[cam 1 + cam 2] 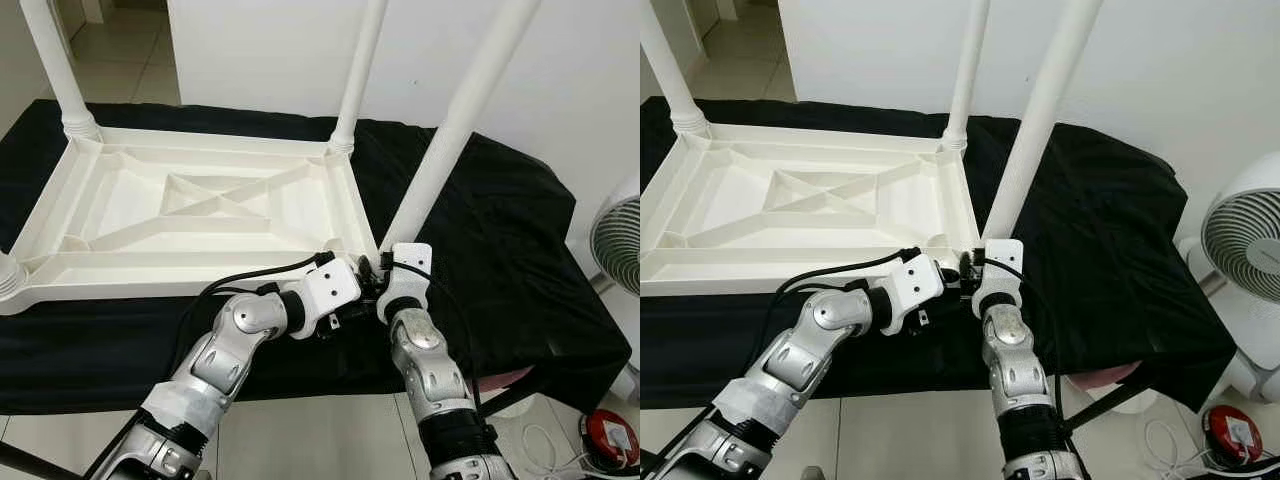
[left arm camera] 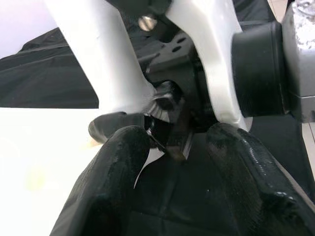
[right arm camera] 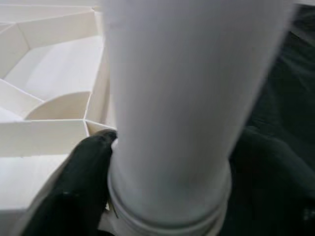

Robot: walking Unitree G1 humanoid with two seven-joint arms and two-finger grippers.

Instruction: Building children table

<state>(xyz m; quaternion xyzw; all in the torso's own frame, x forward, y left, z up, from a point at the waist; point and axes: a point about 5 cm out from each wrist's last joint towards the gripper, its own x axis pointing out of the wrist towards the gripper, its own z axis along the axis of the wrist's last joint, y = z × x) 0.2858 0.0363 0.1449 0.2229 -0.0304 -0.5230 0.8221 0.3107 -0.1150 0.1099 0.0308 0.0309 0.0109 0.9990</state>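
White plastic table (image 1: 190, 205) lies upside down; 4 legs (image 1: 455, 125) point up.

An upturned white plastic table top (image 1: 200, 205) is laid on a black cloth-covered surface (image 1: 500, 240), with white tubular legs (image 1: 455, 130) raised at its corners. Both grippers are met at its near right corner. A white round fan (image 1: 1245, 245) is placed far right.

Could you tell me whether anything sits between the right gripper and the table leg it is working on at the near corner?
Nothing visible does. The right gripper is already at the base of the near leg, its black fingers on either side of the white tube where it meets the upturned tabletop. The left gripper is close beside it at the same corner.
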